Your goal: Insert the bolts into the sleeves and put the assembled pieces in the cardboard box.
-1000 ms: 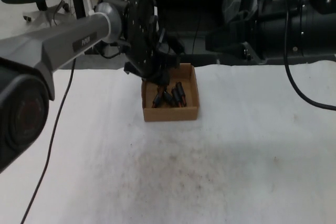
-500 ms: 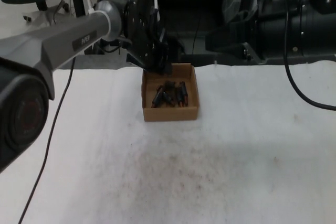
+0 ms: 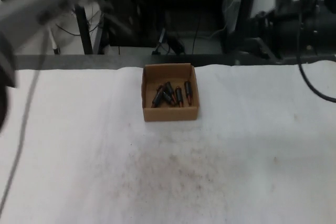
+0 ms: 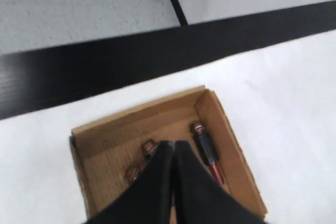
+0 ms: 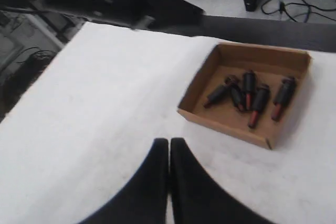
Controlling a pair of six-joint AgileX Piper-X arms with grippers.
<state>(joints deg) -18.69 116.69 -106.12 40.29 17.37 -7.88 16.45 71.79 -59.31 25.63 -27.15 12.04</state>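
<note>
The left gripper [image 4: 174, 145], jaws pressed together on nothing, is hanging above the cardboard box [image 3: 169, 113] where five assembled pieces [image 3: 170, 94] are lying, while the right gripper [image 5: 169, 141], likewise closed and empty, is hovering over the cloth [image 3: 210, 171], the boxing step seemingly ending, leaving only a retreat.

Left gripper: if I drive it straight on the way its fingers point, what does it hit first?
Most likely the assembled pieces on the floor of the cardboard box. The left gripper, fingers shut, points down into the box, its tip over the middle pieces. How far above them it is cannot be judged.
</note>
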